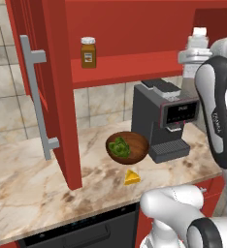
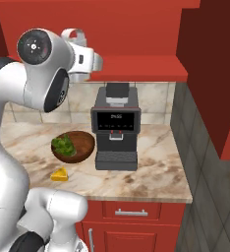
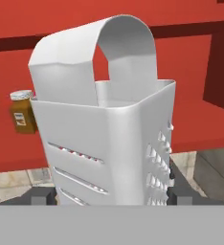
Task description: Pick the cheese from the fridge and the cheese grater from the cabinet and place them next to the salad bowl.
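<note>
Two dark fingertips [image 3: 39, 198] flank the cheese grater [image 3: 109, 139], our gripper [image 3: 106, 200] closed on its sides in front of the cabinet [image 1: 115, 68] shelf, arm raised high. We see the cheese [image 1: 132, 178] beside the salad bowl [image 1: 127, 147].

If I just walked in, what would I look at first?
Probably the big white cheese grater, right in front of the hand camera and held between the gripper's fingers, up by the red cabinet. Next, the brown salad bowl on the marble counter beside the black coffee machine, with a small yellow cheese wedge in front of it.
</note>
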